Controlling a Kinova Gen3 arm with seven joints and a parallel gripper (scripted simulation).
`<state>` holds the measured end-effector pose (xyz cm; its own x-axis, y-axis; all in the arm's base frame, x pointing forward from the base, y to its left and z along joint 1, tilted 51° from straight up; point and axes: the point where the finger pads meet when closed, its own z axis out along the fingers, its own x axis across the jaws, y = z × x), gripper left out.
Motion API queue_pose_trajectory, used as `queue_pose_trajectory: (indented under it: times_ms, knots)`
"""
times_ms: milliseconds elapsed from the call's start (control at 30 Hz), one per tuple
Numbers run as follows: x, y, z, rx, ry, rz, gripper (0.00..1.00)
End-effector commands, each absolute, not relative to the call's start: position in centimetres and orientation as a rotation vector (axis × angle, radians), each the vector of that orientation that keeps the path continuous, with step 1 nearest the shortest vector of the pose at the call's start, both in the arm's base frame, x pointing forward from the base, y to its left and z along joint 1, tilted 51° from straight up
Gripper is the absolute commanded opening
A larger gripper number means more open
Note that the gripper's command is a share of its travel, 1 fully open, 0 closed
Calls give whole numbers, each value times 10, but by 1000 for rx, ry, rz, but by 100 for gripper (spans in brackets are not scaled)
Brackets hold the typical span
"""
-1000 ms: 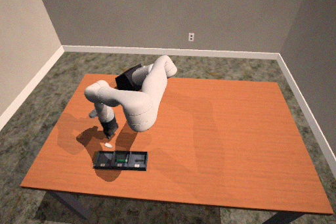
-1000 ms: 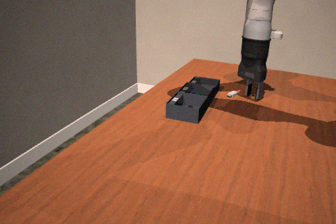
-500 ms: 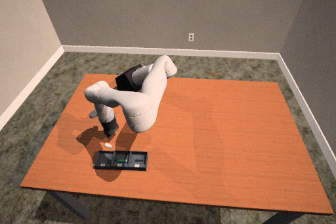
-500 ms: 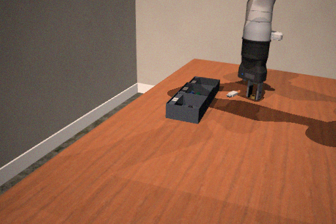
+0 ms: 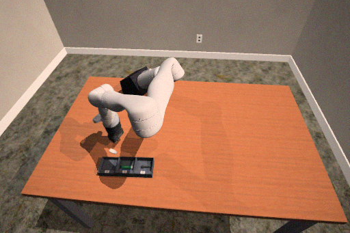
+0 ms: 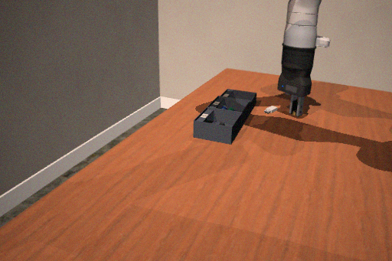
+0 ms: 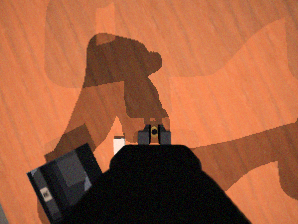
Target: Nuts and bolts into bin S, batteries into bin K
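My gripper (image 5: 116,141) (image 6: 295,114) (image 7: 154,131) points down at the table, behind the bins, and is shut on a small brass nut (image 6: 294,113) (image 7: 154,131). The nut is at table height between the fingertips. Three joined dark bins (image 5: 137,175) (image 6: 212,132) stand on the table; their label letters are too small to read. A green cylinder (image 5: 126,167), seemingly a battery, lies in the middle bin with something blue beside it. A dark slim thing (image 5: 145,167), perhaps a bolt, lies in the right bin in the top view.
A small white block with a metal end, like a USB stick (image 5: 113,151) (image 6: 271,109) (image 7: 119,145), lies on the table between my gripper and the bins, close to the fingers. The bins' raised walls and dividers stand near the table's front edge.
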<state>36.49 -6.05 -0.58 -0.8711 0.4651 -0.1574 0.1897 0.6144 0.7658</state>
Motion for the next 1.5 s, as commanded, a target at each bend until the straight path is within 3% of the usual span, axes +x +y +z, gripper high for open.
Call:
queue_pose_trajectory:
  times_ms: [0, 1467]
  knots:
    - [365, -61, -6, 528, 2500, 1127, 34]
    - [338, -99, 32, 527, 2500, 1127, 34]
